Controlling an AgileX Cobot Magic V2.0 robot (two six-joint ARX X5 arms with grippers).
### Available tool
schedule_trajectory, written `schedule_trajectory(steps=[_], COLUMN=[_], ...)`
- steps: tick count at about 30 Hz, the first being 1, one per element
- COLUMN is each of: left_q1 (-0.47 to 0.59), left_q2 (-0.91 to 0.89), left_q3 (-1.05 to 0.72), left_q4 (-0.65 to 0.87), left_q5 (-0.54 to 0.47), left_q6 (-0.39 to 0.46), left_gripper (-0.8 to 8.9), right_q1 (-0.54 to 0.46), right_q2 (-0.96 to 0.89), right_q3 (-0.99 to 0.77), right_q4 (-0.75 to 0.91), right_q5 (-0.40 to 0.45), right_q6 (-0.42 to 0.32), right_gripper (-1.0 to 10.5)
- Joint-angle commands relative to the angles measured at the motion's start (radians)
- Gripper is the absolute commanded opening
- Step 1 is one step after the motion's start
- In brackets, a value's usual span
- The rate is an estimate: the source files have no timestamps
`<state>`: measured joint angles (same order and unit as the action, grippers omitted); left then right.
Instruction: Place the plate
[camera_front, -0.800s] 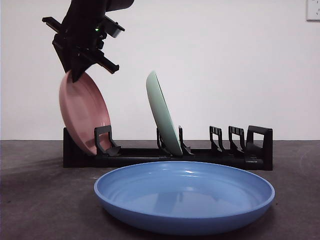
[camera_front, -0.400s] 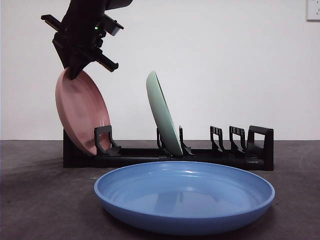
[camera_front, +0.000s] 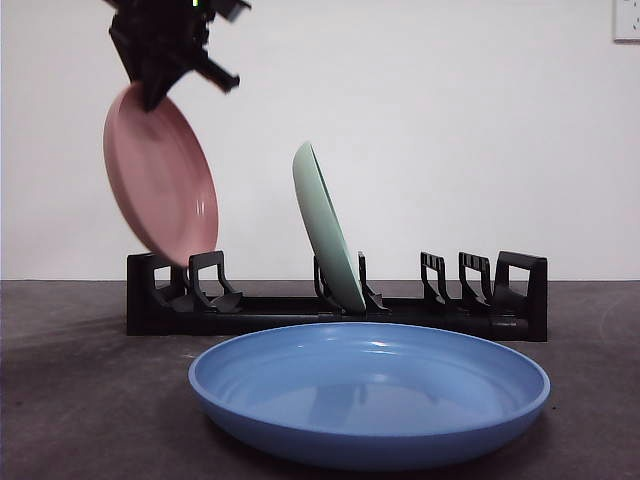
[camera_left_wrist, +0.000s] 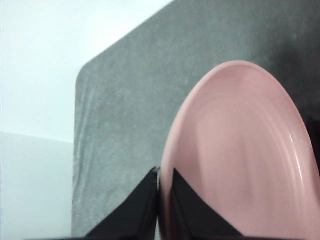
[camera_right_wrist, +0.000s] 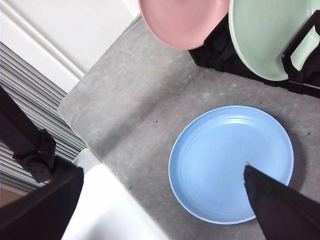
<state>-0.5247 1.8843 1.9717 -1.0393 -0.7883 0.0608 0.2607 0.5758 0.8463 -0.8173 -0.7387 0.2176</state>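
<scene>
My left gripper (camera_front: 150, 92) is shut on the top rim of a pink plate (camera_front: 160, 180) and holds it tilted in the air, its lower edge just above the left end of the black rack (camera_front: 450, 312). In the left wrist view the jaws (camera_left_wrist: 161, 172) pinch the pink plate's rim (camera_left_wrist: 240, 160). A green plate (camera_front: 325, 230) stands leaning in a middle slot of the rack. A blue plate (camera_front: 370, 390) lies flat on the table in front. My right gripper (camera_right_wrist: 161, 172) is open and empty, high above the blue plate (camera_right_wrist: 230, 162).
The rack's right slots (camera_front: 470, 285) hold nothing. The right wrist view shows the pink plate (camera_right_wrist: 182, 20), the green plate (camera_right_wrist: 265, 35), the rack (camera_right_wrist: 210, 55), the grey table's left edge (camera_right_wrist: 75, 107) and a white surface beyond it.
The left gripper has risen with the pink plate. The plate's lower edge has come up out of the rack's left end slot and now hangs just above it.
</scene>
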Motion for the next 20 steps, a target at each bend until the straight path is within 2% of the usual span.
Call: schedule_trajectory(steps=[1, 5, 11, 14, 20], left_q1=[-0.015, -0.019, -0.035, -0.041, -0.045], left_q2=[0.016, 0.002, -0.072, -0.121, -0.219], left_q3=[0.093, 0.166, 0.168, 0.168, 0.167], left_q4=[-0.036, -0.15, -0.268, -0.329, -0.365], left_q5=[-0.002, -0.001, 0.034, 0.102, 0.345], left_q6=[-0.011, -0.051, -0.094, -0.128, -0.13], left_gripper=[0.14, 0.14, 0.14, 0.14, 0.14], right_q1=[0.002, 0.002, 0.002, 0.002, 0.002], right_q2=[0.004, 0.004, 0.004, 0.004, 0.004], right_q3=[0.008, 0.008, 0.008, 0.008, 0.008], right_q4=[0.018, 0.018, 0.02, 0.021, 0.021], right_q5=[-0.005, -0.005, -0.005, 0.001, 0.007], right_q6=[0.013, 0.014, 0.013, 0.013, 0.01], right_gripper=[5.1, 5.1, 5.1, 5.1, 5.1])
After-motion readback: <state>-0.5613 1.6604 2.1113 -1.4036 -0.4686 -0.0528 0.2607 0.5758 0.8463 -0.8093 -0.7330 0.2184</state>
